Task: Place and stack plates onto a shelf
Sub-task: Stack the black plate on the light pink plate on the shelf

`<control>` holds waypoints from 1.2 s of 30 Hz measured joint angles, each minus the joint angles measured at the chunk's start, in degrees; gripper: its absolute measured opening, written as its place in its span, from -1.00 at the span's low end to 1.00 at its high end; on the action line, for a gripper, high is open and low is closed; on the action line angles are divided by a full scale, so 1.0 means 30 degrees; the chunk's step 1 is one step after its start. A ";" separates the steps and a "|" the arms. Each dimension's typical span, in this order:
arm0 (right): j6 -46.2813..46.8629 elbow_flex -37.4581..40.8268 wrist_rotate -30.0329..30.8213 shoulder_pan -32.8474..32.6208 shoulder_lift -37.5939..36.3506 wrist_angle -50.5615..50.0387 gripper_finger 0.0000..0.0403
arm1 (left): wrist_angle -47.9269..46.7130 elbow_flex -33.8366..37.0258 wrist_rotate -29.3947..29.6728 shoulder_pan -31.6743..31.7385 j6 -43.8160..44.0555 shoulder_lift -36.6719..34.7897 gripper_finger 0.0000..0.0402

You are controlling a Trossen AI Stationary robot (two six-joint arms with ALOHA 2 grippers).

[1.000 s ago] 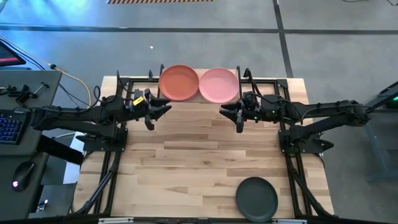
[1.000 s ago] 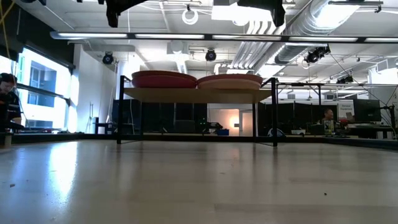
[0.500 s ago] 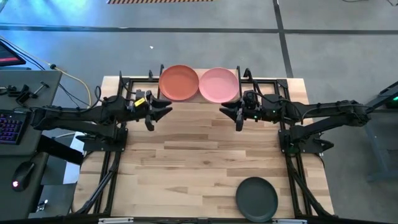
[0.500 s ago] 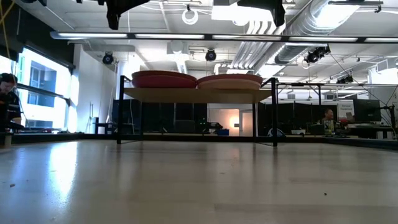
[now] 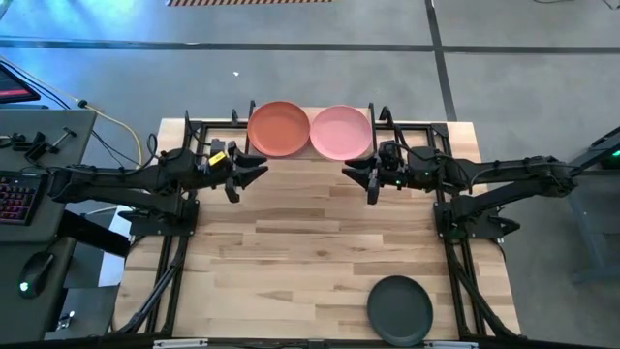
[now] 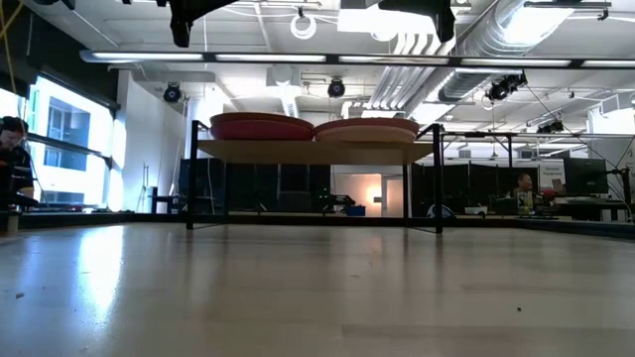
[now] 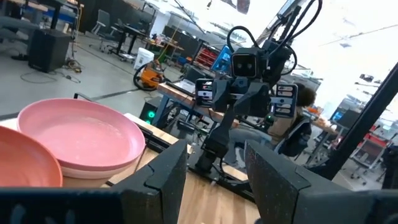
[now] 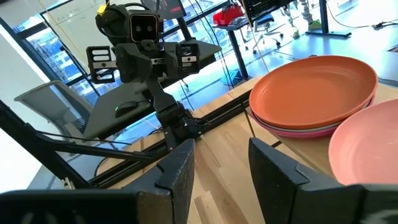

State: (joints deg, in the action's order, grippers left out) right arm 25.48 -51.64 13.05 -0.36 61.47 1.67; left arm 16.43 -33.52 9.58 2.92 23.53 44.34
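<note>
The shelf [image 5: 310, 155] stands at the table's far edge and carries two stacks. An orange plate [image 5: 279, 128] tops the left stack, with a magenta rim [image 8: 298, 130] under it. A light pink plate [image 5: 340, 132] tops the right stack, over a paler plate [image 7: 93, 168]. The black plate [image 5: 399, 307] lies flat on the table near its near right edge. The pale teal plate is out of view. My left gripper [image 5: 254, 173] and my right gripper [image 5: 354, 174] hover open and empty in front of the shelf, facing each other, above plate height.
The black frame rails [image 5: 170, 281] run along both table sides. The wooden tabletop [image 5: 291, 252] between the shelf and the black plate is bare. A desk with a keyboard [image 5: 15, 194] sits left of the table. People sit in the room beyond [image 6: 523, 188].
</note>
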 joint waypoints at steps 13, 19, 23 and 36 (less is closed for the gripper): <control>0.3170 -0.4393 -0.4875 -0.2468 0.1644 -1.3896 -0.34 | -0.0683 -0.0007 -0.1428 -0.0007 0.1019 0.0000 -0.24; 0.7315 -0.4024 -0.6948 -0.6407 0.3176 -1.9028 -0.34 | -0.0664 -0.0007 -0.1379 -0.0005 0.0976 0.0000 -0.24; 1.1581 -0.1279 -0.7423 -0.9693 0.3264 -1.8125 -0.34 | -0.0670 -0.0007 -0.1304 0.0007 0.0976 0.0000 -0.24; 2.5865 0.4494 -0.8557 -1.5301 0.3104 -1.4058 -0.34 | -0.0670 -0.0007 -0.1173 0.0015 0.0961 0.0000 -0.24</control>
State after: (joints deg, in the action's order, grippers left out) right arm 103.07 -38.15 -12.62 -46.26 70.78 -40.50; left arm 14.41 -33.54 6.07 2.96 26.41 44.34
